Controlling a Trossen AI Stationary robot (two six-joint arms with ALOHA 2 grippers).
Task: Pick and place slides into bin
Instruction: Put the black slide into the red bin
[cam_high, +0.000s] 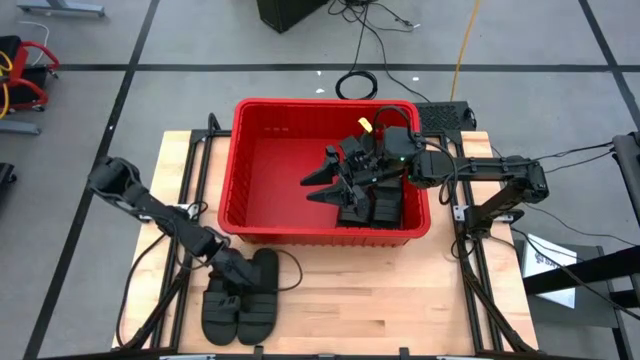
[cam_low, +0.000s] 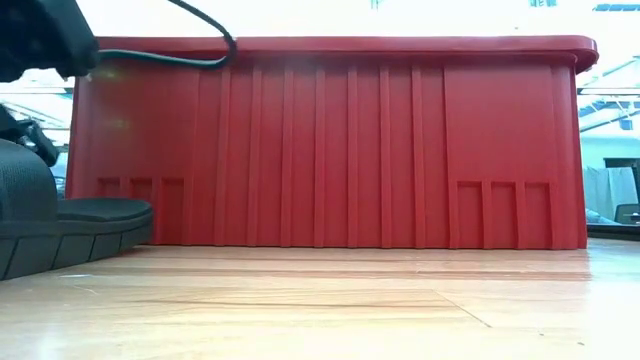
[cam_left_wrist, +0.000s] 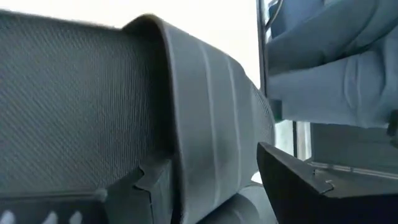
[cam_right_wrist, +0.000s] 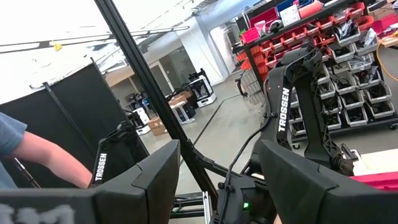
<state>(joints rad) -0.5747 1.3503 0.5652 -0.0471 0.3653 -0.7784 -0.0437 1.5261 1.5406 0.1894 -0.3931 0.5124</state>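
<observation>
The red bin (cam_high: 262, 160) stands at the table's far middle; its near wall fills the low view (cam_low: 330, 150). Black slides (cam_high: 378, 208) lie in its right part. My right gripper (cam_high: 312, 190) hangs open and empty over the bin's middle, fingers pointing left (cam_right_wrist: 217, 168). Two black slides lie side by side on their soles near the table's front left: one (cam_high: 220, 312) and one (cam_high: 264, 292). My left gripper (cam_high: 236, 274) is down on them, open, with the ribbed strap (cam_left_wrist: 205, 124) of one slide between its fingers. That slide's sole (cam_low: 70, 228) rests on the table. My left gripper comes from above, one finger (cam_left_wrist: 146, 186) under the slide's strap next to the footbed (cam_left_wrist: 68, 106), the other finger (cam_left_wrist: 311, 180) outside the strap. A bright slit shows between the strap and the outer finger. Whether the inner finger touches the strap, I cannot tell.
Bare wood lies in front of the bin and to the right of the two slides (cam_high: 400, 300). A cable (cam_low: 170, 58) hangs over the bin's near left corner. A person's arm (cam_right_wrist: 31, 155) shows in the room beyond the table.
</observation>
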